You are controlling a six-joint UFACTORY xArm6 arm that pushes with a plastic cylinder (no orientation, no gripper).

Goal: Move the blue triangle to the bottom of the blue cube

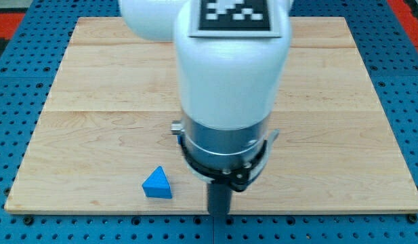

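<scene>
The blue triangle [158, 184] lies near the board's bottom edge, left of centre. My tip [219, 213] is at the board's bottom edge, to the right of the triangle and apart from it. The white arm body [229, 74] fills the middle of the view. A small blue sliver [176, 137] shows at the arm's left edge, above and right of the triangle. It may be the blue cube, but the arm hides most of it.
The wooden board [93, 102] lies on a blue pegboard table [12, 224]. The board's bottom edge runs just below the triangle and my tip. No other blocks show.
</scene>
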